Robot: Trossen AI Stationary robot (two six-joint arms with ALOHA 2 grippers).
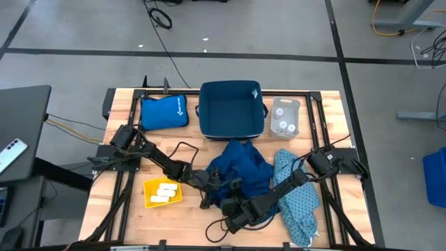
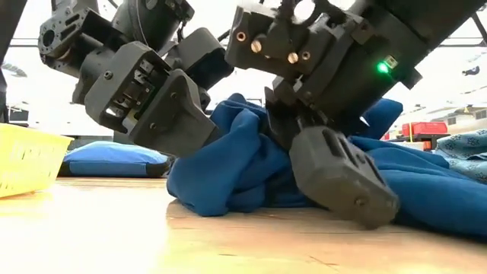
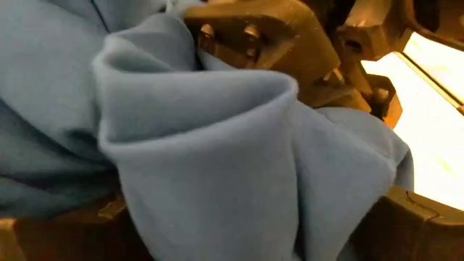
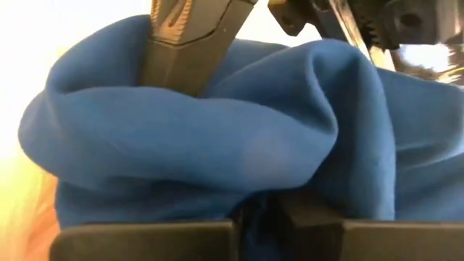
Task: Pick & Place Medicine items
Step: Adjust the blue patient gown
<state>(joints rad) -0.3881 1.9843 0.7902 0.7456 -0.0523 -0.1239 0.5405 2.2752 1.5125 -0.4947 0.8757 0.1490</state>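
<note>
Medicine items: cream packs [image 1: 166,191] sit in the yellow tray [image 1: 150,200] near the surface's front left; round bottles [image 1: 283,121] sit in a clear tub [image 1: 293,107] at back right. Neither is held. Both tools work the dark blue cloth [image 1: 244,167] mid-front instead. Right tool [image 4: 268,210] has its fingers pinched together on a fold of that cloth. Left tool [image 3: 239,232] is spread wide, with cloth bunched between its fingers but not clamped.

Judgement: keep the right pinch firm and lift the cloth clear slowly, in case items lie under it.

The high view shows tray, tub, navy bin [image 1: 232,110], blue pouch [image 1: 163,111] and patterned cloth [image 1: 298,195]. The low view shows both tools down at the wooden surface [image 2: 114,236]. Wrist views show mostly folds.
</note>
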